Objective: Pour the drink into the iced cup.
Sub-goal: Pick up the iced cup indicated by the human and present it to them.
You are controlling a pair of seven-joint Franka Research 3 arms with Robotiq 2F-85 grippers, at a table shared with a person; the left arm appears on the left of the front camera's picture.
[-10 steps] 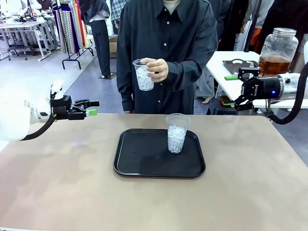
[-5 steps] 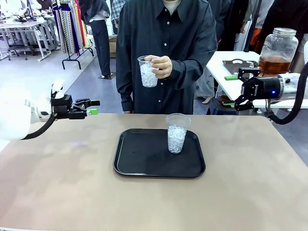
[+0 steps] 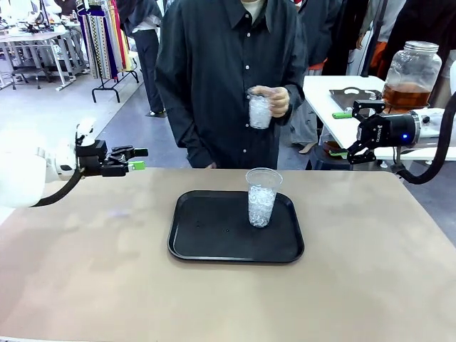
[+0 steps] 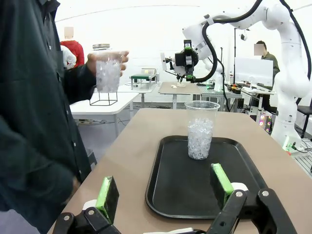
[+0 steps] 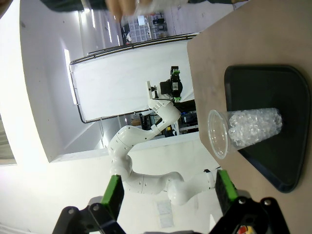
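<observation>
Now, picking up the left gripper hovering over the tabletop's left edge, green pads spread wide. Over on the other side, catching the right gripper raised near the far right corner, gaping open too. Down the middle, spotting an iced cup upright on the black tray. Beyond it, seeing a person's hand holding a second cup of ice at chest height. And finding the drink, amber, sitting in the glass jar far right, behind the right gripper.
</observation>
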